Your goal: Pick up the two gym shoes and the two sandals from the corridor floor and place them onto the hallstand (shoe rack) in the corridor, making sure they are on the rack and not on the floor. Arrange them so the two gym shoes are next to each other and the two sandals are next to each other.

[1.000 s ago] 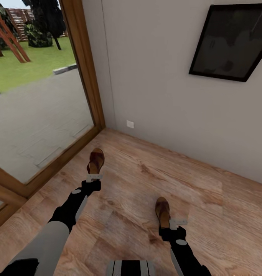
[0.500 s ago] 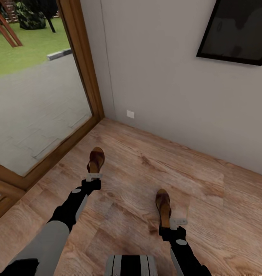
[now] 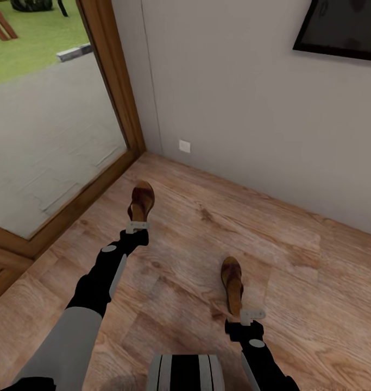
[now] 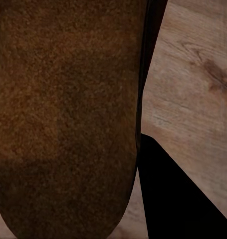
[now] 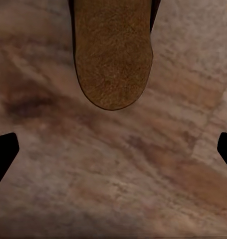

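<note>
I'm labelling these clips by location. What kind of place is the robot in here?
Probably a home corridor corner: wood-plank floor, a plain wall with a dark framed picture, and a wood-framed glass door onto a paved yard. Two brown sandals are at the grippers.

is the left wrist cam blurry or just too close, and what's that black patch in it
Left wrist view: too close, with the sandal sole's grain still fairly sharp; the black wedge looks like one of the gripper's own fingers, though I can't be sure. Head view: soft, evenly lit.
</note>
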